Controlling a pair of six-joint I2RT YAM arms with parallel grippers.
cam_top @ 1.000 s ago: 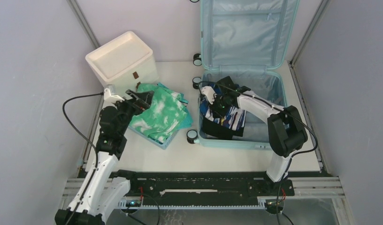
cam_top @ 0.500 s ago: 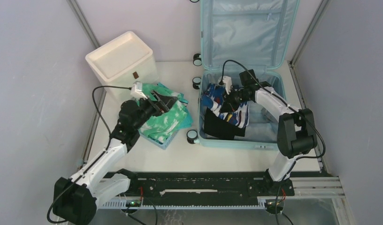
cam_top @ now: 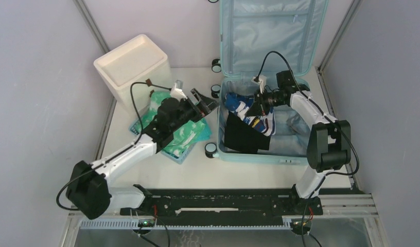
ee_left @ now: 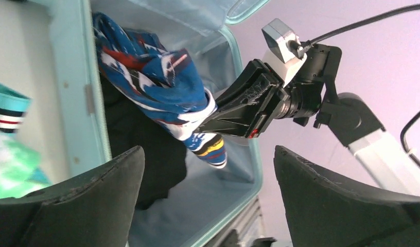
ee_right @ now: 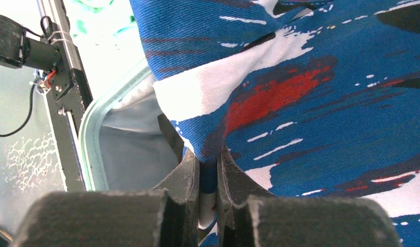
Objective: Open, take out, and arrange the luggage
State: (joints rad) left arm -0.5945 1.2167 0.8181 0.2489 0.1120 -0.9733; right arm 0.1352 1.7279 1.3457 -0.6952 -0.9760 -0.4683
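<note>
Light-blue luggage [cam_top: 259, 158], garment [cam_top: 240, 106] — blue, white, red

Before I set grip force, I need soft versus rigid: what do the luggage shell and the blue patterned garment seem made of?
The luggage: likely hard moulded plastic, smooth light-blue finish; its rim has a crisp, rigid edge. The blue patterned garment: printed woven fabric, matte; fine twill lines and soft folds show.
</note>
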